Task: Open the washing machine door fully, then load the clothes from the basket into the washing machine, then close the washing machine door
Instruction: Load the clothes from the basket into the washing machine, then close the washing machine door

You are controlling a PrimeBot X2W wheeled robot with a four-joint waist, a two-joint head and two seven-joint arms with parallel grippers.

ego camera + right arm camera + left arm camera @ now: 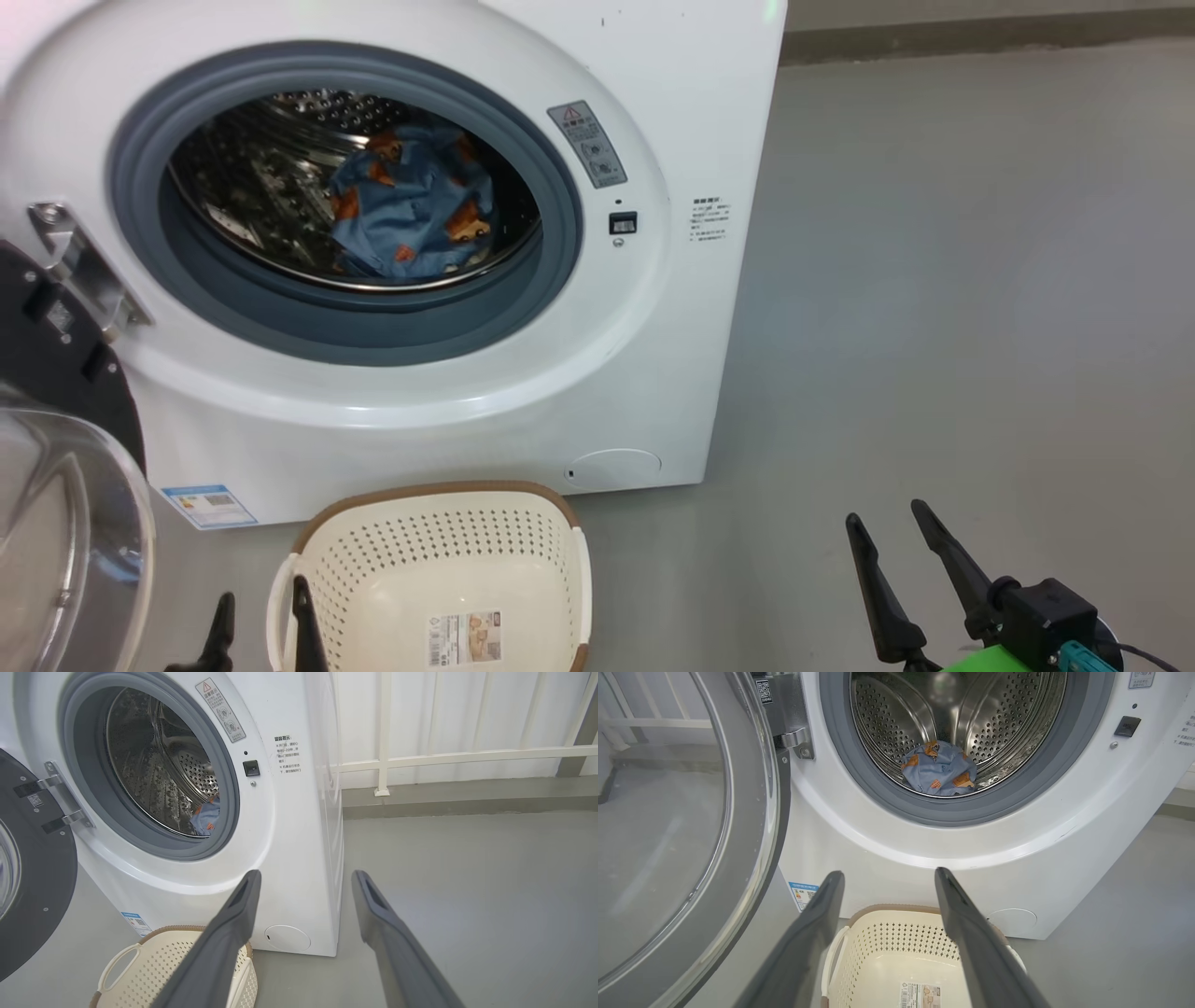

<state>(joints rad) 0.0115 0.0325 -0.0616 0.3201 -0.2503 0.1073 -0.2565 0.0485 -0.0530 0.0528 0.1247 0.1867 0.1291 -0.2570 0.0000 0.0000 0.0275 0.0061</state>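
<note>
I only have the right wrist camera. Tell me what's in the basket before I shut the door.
Observer: The basket holds no clothes, just a label sticker on its floor.
Operator: Now say where the clothes lie.
Observer: The clothes sit bunched at the bottom of the drum, inside its rim.
Operator: Report the left gripper.
Observer: The left gripper is open and empty, by the basket's left side, fingers pointing at the machine.
</note>
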